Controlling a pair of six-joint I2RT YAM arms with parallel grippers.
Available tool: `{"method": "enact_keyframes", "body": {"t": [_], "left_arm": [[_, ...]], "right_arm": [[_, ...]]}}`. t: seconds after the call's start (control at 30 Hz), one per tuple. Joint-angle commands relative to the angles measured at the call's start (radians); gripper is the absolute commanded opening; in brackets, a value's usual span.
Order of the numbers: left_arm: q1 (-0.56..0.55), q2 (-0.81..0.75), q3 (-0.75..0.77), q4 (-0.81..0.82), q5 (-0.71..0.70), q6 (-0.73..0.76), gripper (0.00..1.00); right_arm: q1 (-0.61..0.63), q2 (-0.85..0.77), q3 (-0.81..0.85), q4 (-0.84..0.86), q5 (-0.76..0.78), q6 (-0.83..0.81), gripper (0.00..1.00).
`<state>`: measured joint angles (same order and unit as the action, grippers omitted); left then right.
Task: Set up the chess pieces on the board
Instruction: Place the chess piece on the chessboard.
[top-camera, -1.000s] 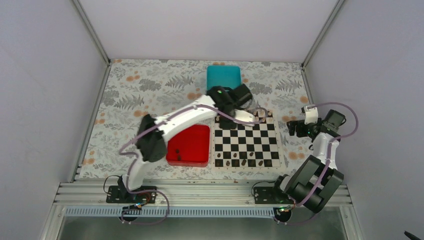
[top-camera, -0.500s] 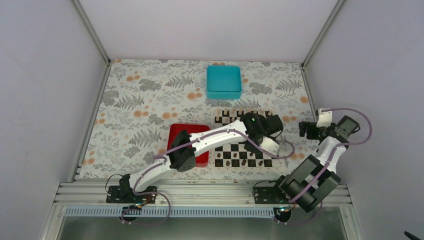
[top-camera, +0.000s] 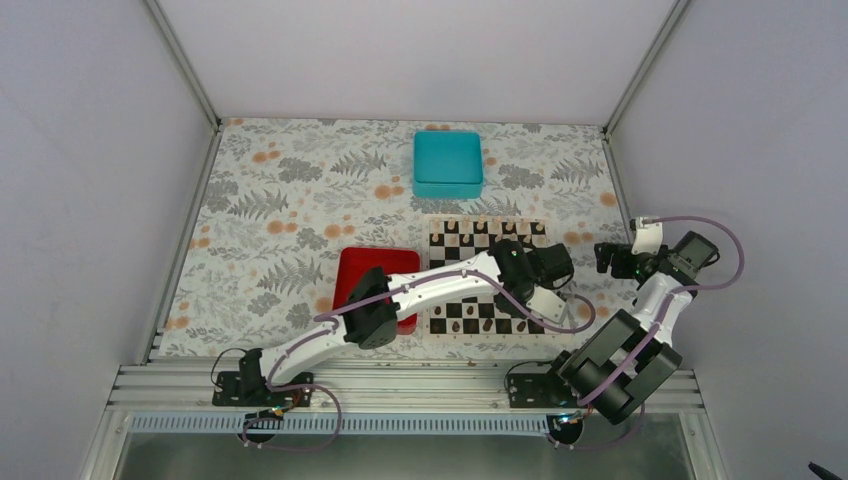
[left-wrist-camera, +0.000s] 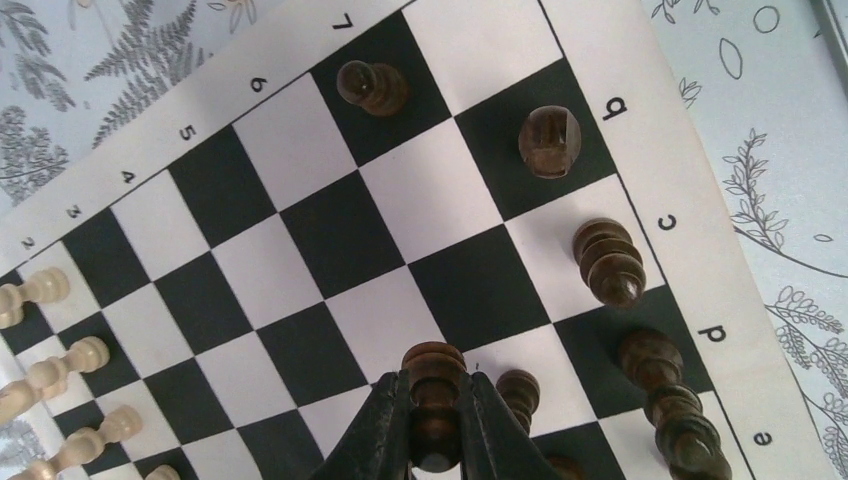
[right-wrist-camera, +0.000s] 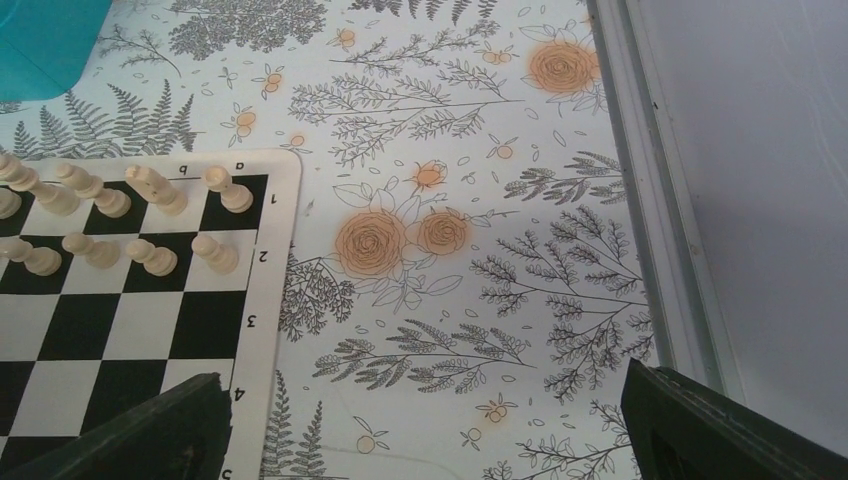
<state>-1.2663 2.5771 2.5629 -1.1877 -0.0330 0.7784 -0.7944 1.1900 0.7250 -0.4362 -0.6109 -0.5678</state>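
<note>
Held dark piece (left-wrist-camera: 434, 385): a turned wooden chessman, clamped upright by its body between the fingers (left-wrist-camera: 392, 430) of the left gripper (left-wrist-camera: 434, 425), whose jaws were drawn in tight around it. Its type could not be resolved from above. It hung over the chessboard (left-wrist-camera: 330, 230) at the dark side's end, one rank in from the lettered edge and just beside a small dark pawn (left-wrist-camera: 518, 388). Its base showed just beyond the fingertips, but I could not tell whether it touched the square.

Other dark pieces (left-wrist-camera: 608, 262) stood in the edge row by letters b, c, d and e, and another dark pawn (left-wrist-camera: 372, 87) stood on the rank marked 7. Judgement: the upright grip at mid-body lets the piece be set down on its base. Coming in from the open middle of the board keeps the fingers off the back row.

Pale pieces (right-wrist-camera: 150, 190) filled ranks 1 and 2 at the opposite end.

Right gripper (right-wrist-camera: 425, 400): jaws spread wide with nothing between them, over the floral tablecloth (right-wrist-camera: 440, 230) just off the board's edge. It was probably parked clear of the left arm's reach.

The red tray (top-camera: 365, 265) lay just left of the board, partly under the left arm. The teal box (top-camera: 448, 163) sat beyond the board, apart from it.
</note>
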Motion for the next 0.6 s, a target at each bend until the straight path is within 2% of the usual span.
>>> {"method": "enact_keyframes", "body": {"t": [0.0,0.57], "left_arm": [[-0.010,0.024,-0.002,0.024,0.011,0.013,0.10],[-0.011,0.072,0.000,0.021,0.045,0.014,0.10]], "right_arm": [[-0.013,-0.013,0.022,-0.004,-0.043,-0.005,1.00],[-0.012,-0.010,0.019,-0.006,-0.054,-0.009,1.00]]}}
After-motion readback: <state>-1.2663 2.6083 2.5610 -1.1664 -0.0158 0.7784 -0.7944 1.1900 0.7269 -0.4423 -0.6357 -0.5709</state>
